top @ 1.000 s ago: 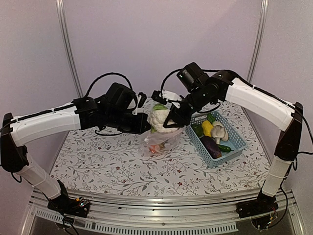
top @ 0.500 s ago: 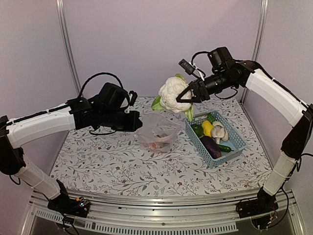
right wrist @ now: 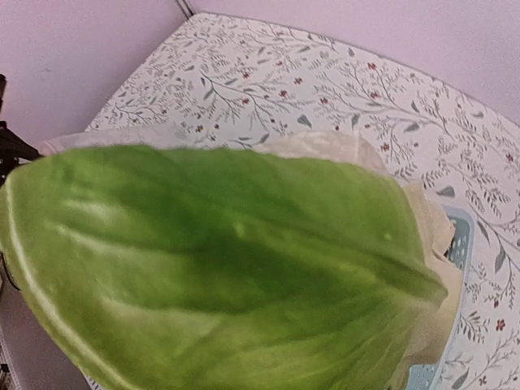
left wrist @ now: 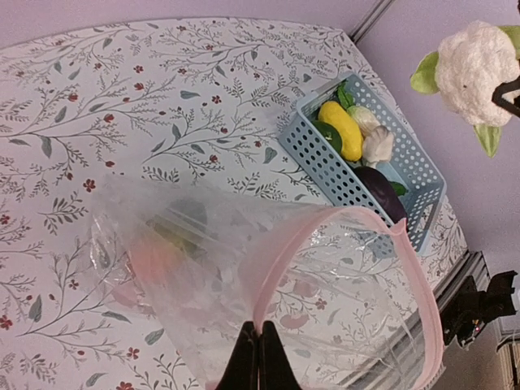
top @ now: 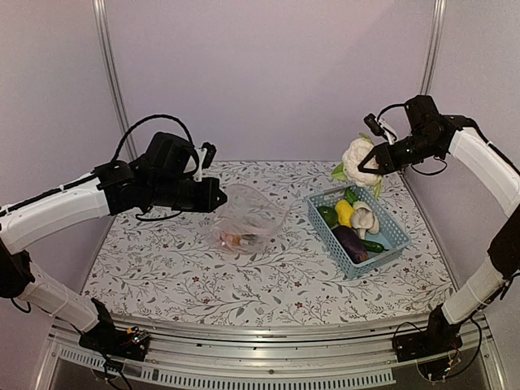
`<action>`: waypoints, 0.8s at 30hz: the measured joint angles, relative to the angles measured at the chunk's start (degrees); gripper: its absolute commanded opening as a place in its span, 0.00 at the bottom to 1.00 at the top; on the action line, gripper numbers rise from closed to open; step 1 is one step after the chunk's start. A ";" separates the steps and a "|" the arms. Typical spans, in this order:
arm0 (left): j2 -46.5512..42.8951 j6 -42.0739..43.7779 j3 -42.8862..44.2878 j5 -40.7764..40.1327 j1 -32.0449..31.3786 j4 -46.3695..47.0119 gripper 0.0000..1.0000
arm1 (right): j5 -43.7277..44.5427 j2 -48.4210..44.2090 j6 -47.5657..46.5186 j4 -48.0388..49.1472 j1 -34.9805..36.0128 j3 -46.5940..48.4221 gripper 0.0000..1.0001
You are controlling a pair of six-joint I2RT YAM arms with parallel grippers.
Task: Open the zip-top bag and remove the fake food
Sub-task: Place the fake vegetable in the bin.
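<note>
The clear zip-top bag (top: pixel 248 219) lies open on the floral table, with an orange piece and a green piece inside (left wrist: pixel 162 244). My left gripper (top: pixel 218 197) is shut on the bag's pink zip rim (left wrist: pixel 268 313) and holds its mouth up. My right gripper (top: pixel 375 162) is shut on a white cauliflower with green leaves (top: pixel 356 161), held in the air above the far end of the blue basket. In the right wrist view a green leaf (right wrist: pixel 219 268) fills the frame and hides the fingers. The cauliflower also shows in the left wrist view (left wrist: pixel 475 69).
The light-blue slotted basket (top: pixel 388 244) stands right of the bag and holds a yellow piece (top: pixel 344 213), a dark purple eggplant (top: pixel 350 242), a white piece, and green pieces. Metal posts and purple walls close in the back.
My right gripper carried the cauliflower up out of the bag and rightward to above the basket. My left gripper drew back left with the bag's rim, and the bag shifted left.
</note>
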 measured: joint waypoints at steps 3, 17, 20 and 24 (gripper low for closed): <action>-0.17 0.63 0.00 0.04 0.28 -0.07 0.00 | 3.87 1.70 -2.80 -5.27 -2.84 -3.87 0.33; -0.39 1.49 -0.20 0.50 0.81 -0.09 0.00 | 8.76 9.66 -10.78 -19.23 -6.84 -6.69 0.33; -0.87 1.64 -0.87 0.52 0.81 -0.04 0.00 | 8.59 13.16 -11.34 -21.31 -7.76 -6.69 0.34; -0.94 1.73 -0.96 0.70 0.81 0.00 0.00 | 8.02 14.84 -12.24 -22.80 -8.50 -6.69 0.42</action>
